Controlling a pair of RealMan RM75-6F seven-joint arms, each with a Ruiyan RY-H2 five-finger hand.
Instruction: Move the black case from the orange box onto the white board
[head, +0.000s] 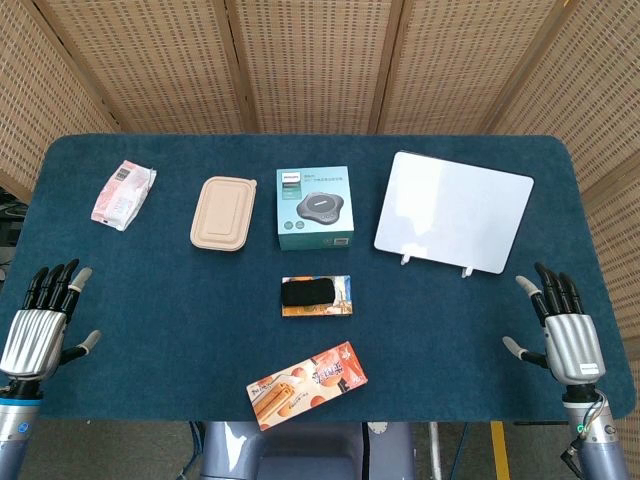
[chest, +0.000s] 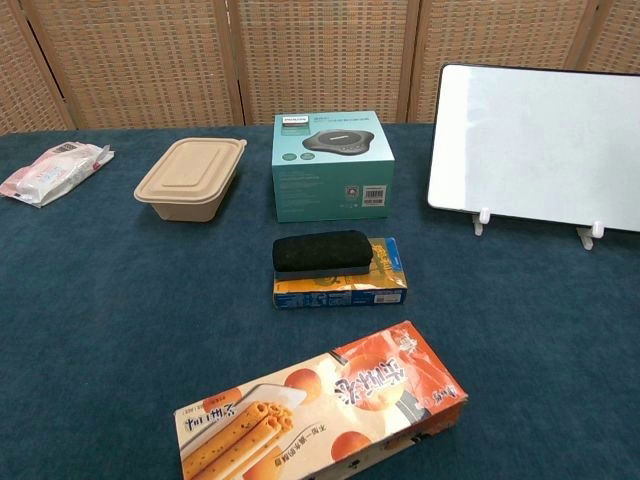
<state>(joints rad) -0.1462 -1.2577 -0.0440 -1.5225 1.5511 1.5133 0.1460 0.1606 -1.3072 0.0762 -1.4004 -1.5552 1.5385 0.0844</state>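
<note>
Nothing moved yet: the case sat on its box and both my hands were idle.

The black case (chest: 322, 252) lay flat across the top of the orange box (chest: 340, 284) at the middle of the bench (head: 180, 320), covering its left part and leaving the right end bare. The white board (head: 454, 211) stood well apart, up and to the right on its two small feet, with nothing on it. My right hand (head: 562, 322) hovered over the near right edge, fingers apart and holding nothing; my left hand (head: 45, 318) did the same at the near left edge. By my reading, the reach, the grasp, the carry and the placing all remained. The teal box (head: 315, 207) behind the case looked close enough to crowd a grasp from the far side.
</note>
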